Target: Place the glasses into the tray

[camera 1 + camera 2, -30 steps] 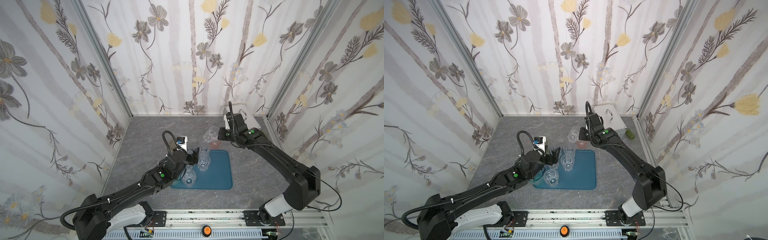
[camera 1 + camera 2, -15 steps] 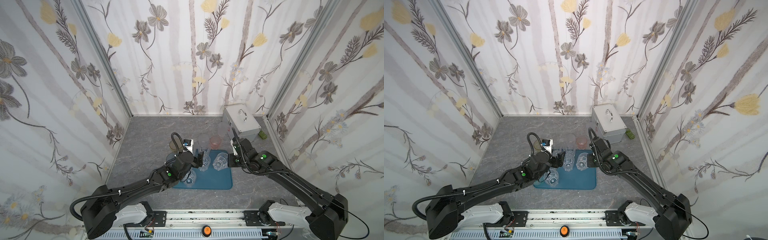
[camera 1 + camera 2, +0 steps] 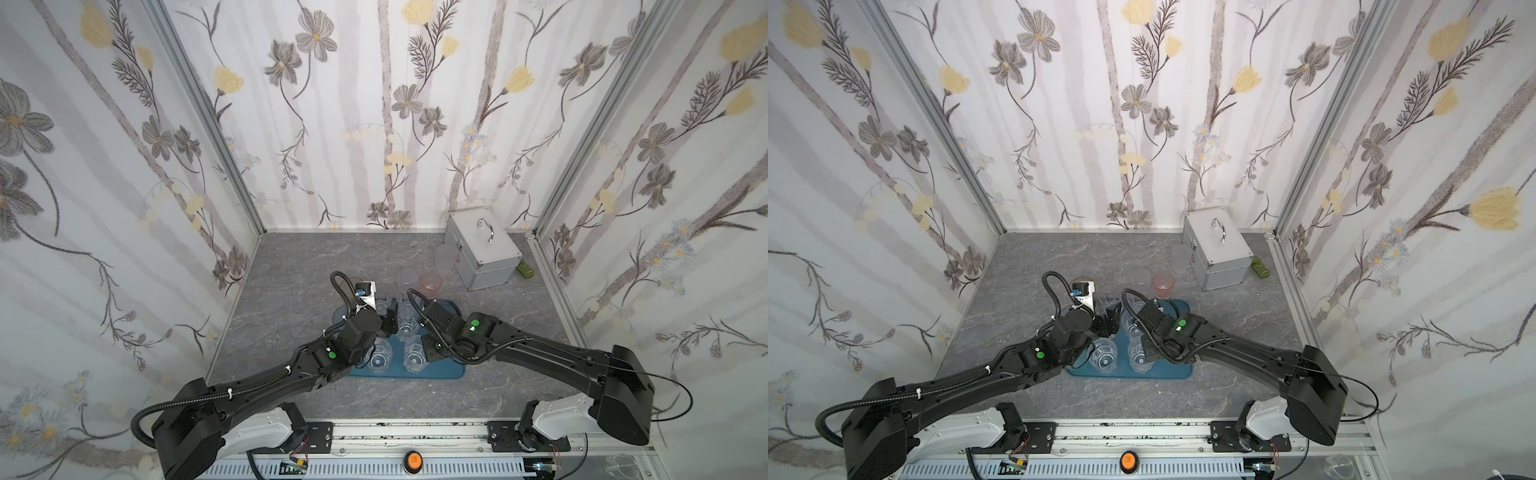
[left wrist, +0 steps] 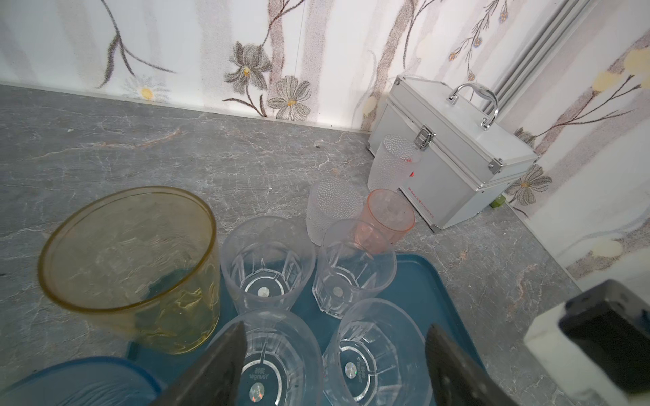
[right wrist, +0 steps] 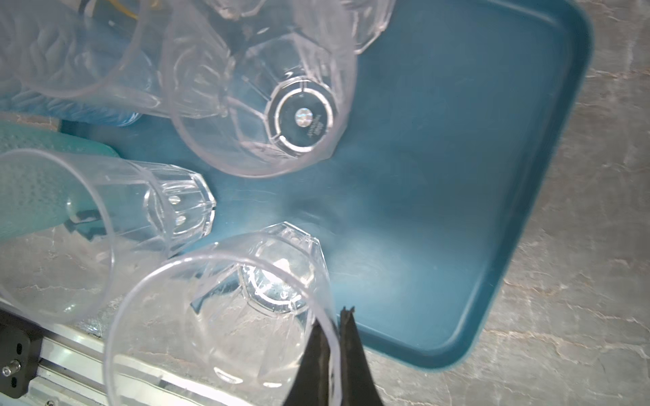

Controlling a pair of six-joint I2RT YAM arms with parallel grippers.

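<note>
Carried to near edge of teal tray [image 5: 457, 175] since a moment ago: clear faceted tumbler [image 5: 228, 309], rim pinched by right gripper [image 5: 332, 318]. Left gripper [image 4: 336, 327] spread wide above its left half.

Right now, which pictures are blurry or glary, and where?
Left wrist view: left gripper's fingers and the blue glass are out of focus, the silver case sharp. Right wrist view: pale sheen on the tray; the clear glass rim blurs. Both top views: evenly lit, sharp.
</note>
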